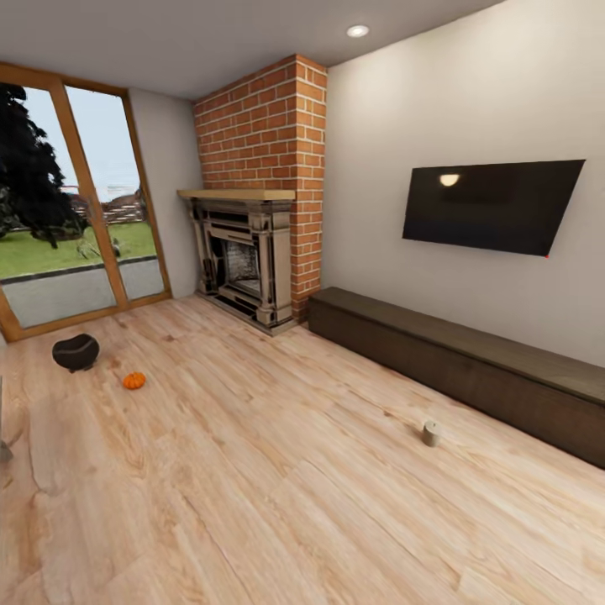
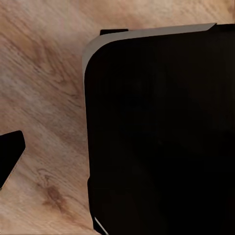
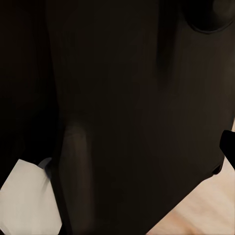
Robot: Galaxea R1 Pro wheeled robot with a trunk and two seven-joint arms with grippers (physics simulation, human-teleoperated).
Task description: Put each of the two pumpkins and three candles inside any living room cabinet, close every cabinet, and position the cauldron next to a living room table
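In the head view a black cauldron (image 1: 76,351) stands on the wood floor at the left, near the glass door. Just to its right lies one orange pumpkin (image 1: 134,381). A single grey-beige candle (image 1: 431,434) stands upright on the floor at the right, a short way in front of the long dark-brown cabinet (image 1: 470,365), whose fronts are all closed. One dark fingertip (image 2: 10,157) of my left gripper shows in the left wrist view, over the floor beside a large black body (image 2: 161,132). The right wrist view is nearly all dark, with one dark fingertip (image 3: 228,145) at its edge.
A brick fireplace (image 1: 252,252) fills the far corner, left of the cabinet. A black TV (image 1: 491,206) hangs on the wall above the cabinet. A glass door (image 1: 71,210) closes the left side. A grey sliver (image 1: 3,449) shows at the left edge. Wood floor (image 1: 277,470) stretches between.
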